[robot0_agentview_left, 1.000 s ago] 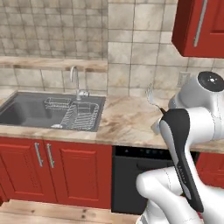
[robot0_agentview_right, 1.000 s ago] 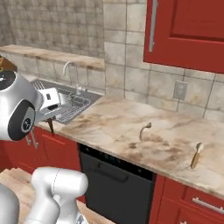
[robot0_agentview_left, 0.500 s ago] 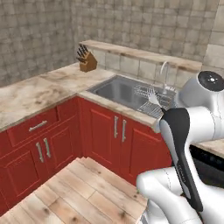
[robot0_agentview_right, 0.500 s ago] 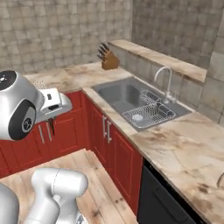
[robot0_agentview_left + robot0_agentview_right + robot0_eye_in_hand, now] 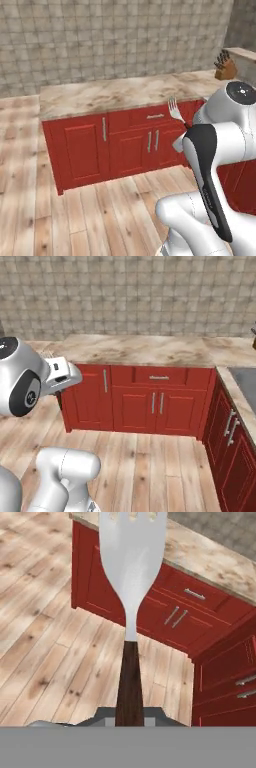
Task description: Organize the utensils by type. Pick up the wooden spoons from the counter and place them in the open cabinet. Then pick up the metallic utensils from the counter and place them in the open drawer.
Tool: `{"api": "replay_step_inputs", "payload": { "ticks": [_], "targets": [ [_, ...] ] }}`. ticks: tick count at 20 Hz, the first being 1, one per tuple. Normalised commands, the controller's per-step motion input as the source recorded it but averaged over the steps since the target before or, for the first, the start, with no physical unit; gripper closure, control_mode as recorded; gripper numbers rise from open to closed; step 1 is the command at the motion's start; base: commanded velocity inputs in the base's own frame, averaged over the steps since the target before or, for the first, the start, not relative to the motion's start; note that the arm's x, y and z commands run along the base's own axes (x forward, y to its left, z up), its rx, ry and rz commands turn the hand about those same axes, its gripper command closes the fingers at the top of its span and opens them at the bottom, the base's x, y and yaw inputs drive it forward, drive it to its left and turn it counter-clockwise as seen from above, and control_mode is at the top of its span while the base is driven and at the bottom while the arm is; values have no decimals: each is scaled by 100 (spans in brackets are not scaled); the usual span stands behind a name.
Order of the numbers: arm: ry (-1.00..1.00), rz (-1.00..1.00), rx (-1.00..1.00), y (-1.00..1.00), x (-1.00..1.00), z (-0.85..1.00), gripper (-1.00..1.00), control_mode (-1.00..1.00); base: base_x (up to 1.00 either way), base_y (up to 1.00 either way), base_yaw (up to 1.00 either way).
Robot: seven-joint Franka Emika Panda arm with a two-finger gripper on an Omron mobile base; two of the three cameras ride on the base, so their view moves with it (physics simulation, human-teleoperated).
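Pinching the fork (image 5: pixel 131 587) upright, the tool (image 5: pixel 130 712) faces red base units (image 5: pixel 170 612); a knife block (image 5: pixel 223 70), probably, beyond.

Knife block (image 5: pixel 225 67) near tiled wall (image 5: pixel 115 35); wood floor (image 5: pixel 150 471).

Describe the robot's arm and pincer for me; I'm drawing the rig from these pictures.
The arm is glossy white, built of rounded tube segments. A black band runs down the upright link, and a dark round cap tops the joint above it. In the right base view a large white joint has a dark round face, with a boxy white hand beside it. The pincer shows dark grey at its base.
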Motion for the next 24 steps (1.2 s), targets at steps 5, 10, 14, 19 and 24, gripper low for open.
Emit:
{"api": "replay_step_inputs", "payload": {
  "ticks": [5,10,14,19,24],
  "targets": [
    [0,0,0,0,0,0,100,100,-32,48,89],
    [0,0,0,0,0,0,100,100,3,34,79],
    [0,0,0,0,0,0,100,100,26,0,53],
    [0,0,0,0,0,0,100,100,28,-1,41],
    [0,0,0,0,0,0,100,100,81,1,48]
  ]
}}
